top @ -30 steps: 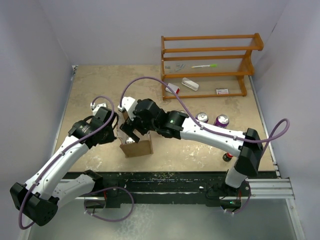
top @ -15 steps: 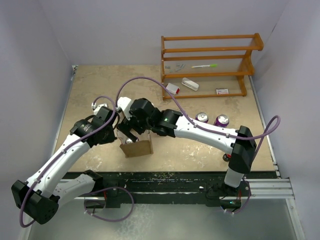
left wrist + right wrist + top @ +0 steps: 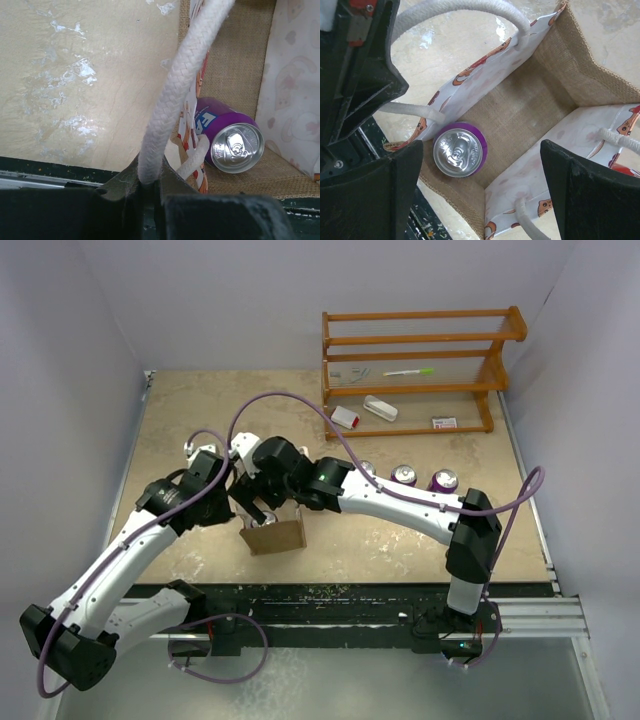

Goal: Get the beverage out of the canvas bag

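The tan-brown canvas bag [image 3: 274, 535] stands upright on the table, open at the top. A purple beverage can [image 3: 459, 156] stands inside it on the burlap floor, also in the left wrist view [image 3: 233, 141]. My left gripper [image 3: 150, 187] is shut on a white rope handle [image 3: 170, 95] at the bag's left side. My right gripper [image 3: 480, 197] is open and hovers right above the bag's mouth, its fingers [image 3: 587, 192] wide on either side of the can. The second rope handle [image 3: 465, 10] arches above.
A wooden rack [image 3: 415, 370] with small items stands at the back right. Three cans [image 3: 405, 476] stand in a row behind my right arm. A small dark bottle [image 3: 454, 554] is near the right arm's base. Walls close the left and right sides.
My right gripper has moved slightly down over the bag's mouth. The left gripper keeps its hold on the handle, nearly still.
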You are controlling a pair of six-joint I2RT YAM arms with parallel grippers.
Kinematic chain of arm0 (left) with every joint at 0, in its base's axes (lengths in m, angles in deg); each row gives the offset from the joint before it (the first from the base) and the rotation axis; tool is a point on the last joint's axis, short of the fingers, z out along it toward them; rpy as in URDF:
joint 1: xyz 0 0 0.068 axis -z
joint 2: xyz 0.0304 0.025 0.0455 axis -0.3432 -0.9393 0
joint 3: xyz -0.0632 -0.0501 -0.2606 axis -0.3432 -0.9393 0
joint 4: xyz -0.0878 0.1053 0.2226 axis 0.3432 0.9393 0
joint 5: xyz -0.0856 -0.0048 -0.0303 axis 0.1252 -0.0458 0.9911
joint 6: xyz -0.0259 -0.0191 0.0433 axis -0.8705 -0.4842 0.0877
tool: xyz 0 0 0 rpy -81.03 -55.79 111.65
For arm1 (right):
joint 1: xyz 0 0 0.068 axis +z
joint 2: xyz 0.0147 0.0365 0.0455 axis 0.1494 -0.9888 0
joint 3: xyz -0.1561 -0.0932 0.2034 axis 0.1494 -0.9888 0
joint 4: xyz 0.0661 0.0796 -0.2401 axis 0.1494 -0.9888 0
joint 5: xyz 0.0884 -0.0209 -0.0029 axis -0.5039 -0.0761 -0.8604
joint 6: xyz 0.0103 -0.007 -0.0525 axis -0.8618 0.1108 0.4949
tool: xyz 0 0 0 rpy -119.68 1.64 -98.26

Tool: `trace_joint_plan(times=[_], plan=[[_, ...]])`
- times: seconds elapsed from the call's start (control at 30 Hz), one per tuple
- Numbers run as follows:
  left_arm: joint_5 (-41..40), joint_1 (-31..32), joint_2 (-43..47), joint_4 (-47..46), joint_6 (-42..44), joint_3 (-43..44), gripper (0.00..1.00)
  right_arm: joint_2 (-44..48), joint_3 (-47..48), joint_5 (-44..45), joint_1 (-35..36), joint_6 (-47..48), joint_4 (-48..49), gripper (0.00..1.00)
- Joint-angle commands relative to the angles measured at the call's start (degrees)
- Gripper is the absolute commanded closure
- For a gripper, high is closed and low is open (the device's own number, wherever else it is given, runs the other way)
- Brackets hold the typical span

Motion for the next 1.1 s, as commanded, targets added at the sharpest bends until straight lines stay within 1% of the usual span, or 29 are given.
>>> trace_joint_plan(times=[0.0, 0.17, 0.33, 0.43, 0.6, 0.7, 0.87, 1.07], plan=[[1.8, 0.5, 1.8, -1.6, 0.7, 0.2, 1.0, 0.3, 0.0, -0.7, 0.4, -2.2, -0.2, 0.0], [1.8, 0.5, 6.1, -3.4, 0.9, -1.1, 1.0, 0.0, 0.3, 0.2, 0.3, -0.8, -1.3, 0.0], [-0.6, 0.5, 10.1, -4.8, 0.3, -2.3, 1.0, 0.3, -1.6, -1.2, 0.4, 0.5, -1.6, 0.0], [-1.2, 0.5, 9.9, -4.4, -0.2, -2.3, 1.0, 0.4, -3.0, -1.5, 0.4, 1.0, -1.6, 0.0], [-1.4, 0.5, 6.9, -4.2, -0.3, -2.3, 1.0, 0.9, -4.9, -1.1, 0.4, 2.9, -1.3, 0.0], [-1.5, 0.5, 5.5, -4.1, -0.4, -2.3, 1.0, 1.4, -6.4, -0.8, 0.4, 4.8, 1.0, 0.0], [-1.9, 0.5, 5.1, -3.7, -0.8, -2.2, 1.0, 1.4, -7.5, -3.9, 0.4, 2.9, 2.1, 0.0], [-2.1, 0.5, 7.0, -3.4, -1.2, -2.2, 1.0, 0.9, -8.0, -6.0, 0.5, 2.2, 2.4, 0.0]])
